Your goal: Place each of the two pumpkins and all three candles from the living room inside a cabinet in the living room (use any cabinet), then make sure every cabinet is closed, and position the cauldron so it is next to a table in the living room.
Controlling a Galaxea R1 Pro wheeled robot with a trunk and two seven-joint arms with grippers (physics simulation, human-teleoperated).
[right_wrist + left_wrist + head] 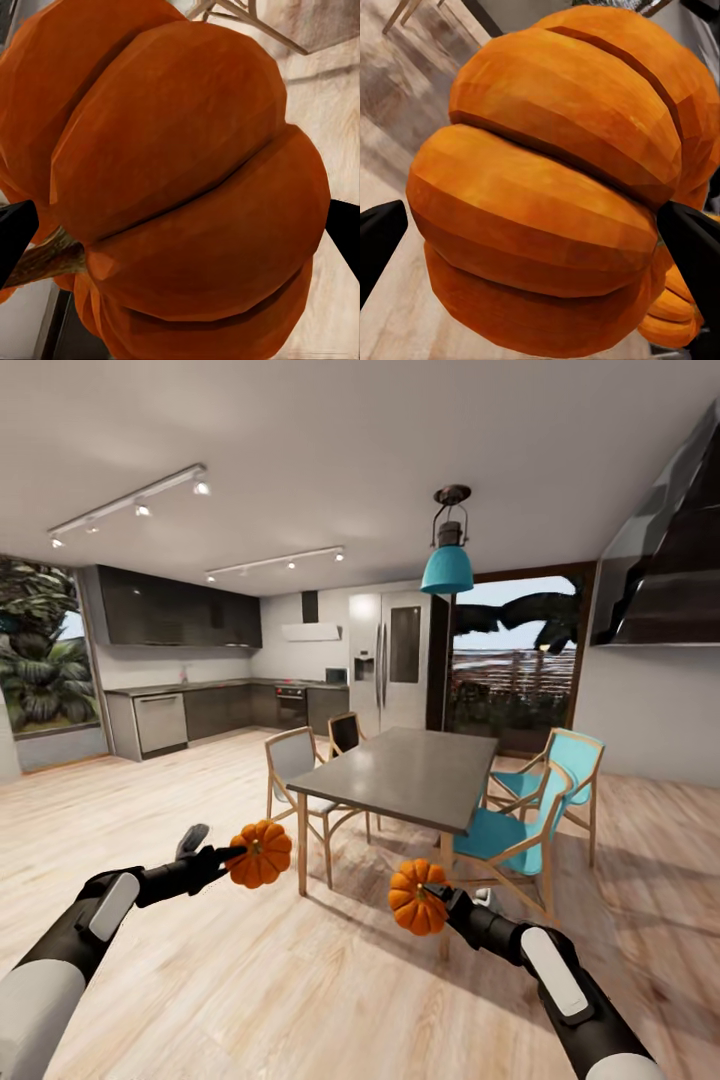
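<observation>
Both arms are held out in front of me over the light wood floor. My left gripper is shut on one ribbed orange pumpkin, which sits large between the black fingers in the left wrist view, pumpkin. My right gripper is shut on the other pumpkin; up close its brownish stem shows beside the orange body. The candles, the cabinet and the cauldron are out of view.
A grey dining table stands just ahead with wooden chairs on its left and teal-seated chairs on its right. A teal lamp hangs above. Dark kitchen units and a fridge line the far wall.
</observation>
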